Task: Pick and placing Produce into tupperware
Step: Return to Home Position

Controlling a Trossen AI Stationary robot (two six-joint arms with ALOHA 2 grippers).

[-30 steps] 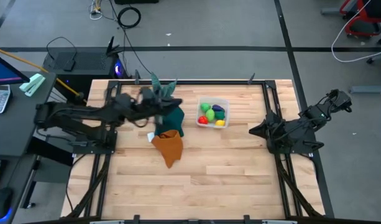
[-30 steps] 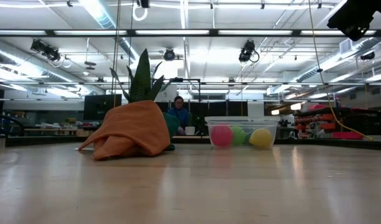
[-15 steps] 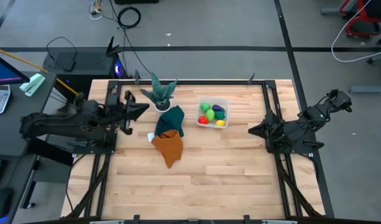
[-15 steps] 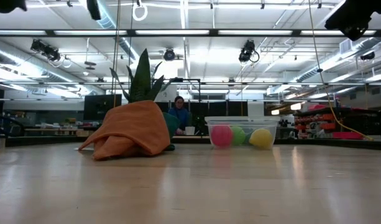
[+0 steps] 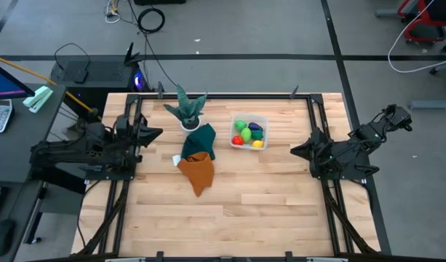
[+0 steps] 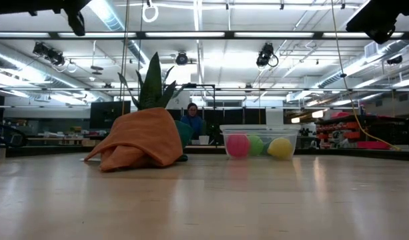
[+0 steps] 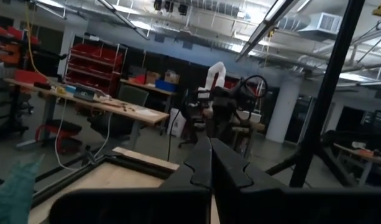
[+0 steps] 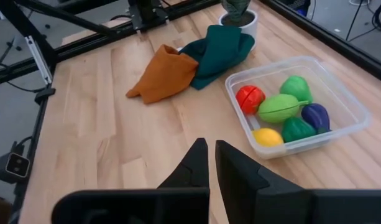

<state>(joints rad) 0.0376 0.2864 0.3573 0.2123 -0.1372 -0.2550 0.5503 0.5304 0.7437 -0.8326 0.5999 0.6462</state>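
Produce (image 8: 278, 107), smooth egg-shaped plastic pieces, lies in the clear round-cornered plastic tupperware (image 8: 330, 134) at one o'clock; left gripper (image 5: 157, 133) at nine, right gripper (image 5: 295, 152) at three, both closed, empty.

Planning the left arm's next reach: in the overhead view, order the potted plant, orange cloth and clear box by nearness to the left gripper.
1. Potted plant, beside the left gripper, by the back rail.
2. Orange cloth, toward mid-table.
3. Clear box, farthest right.

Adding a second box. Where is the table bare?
Bare: the stretch from the orange cloth to the table's lower edge in the high view, and between tupperware and right gripper. Crowded: plant, teal cloth, tupperware at the top.
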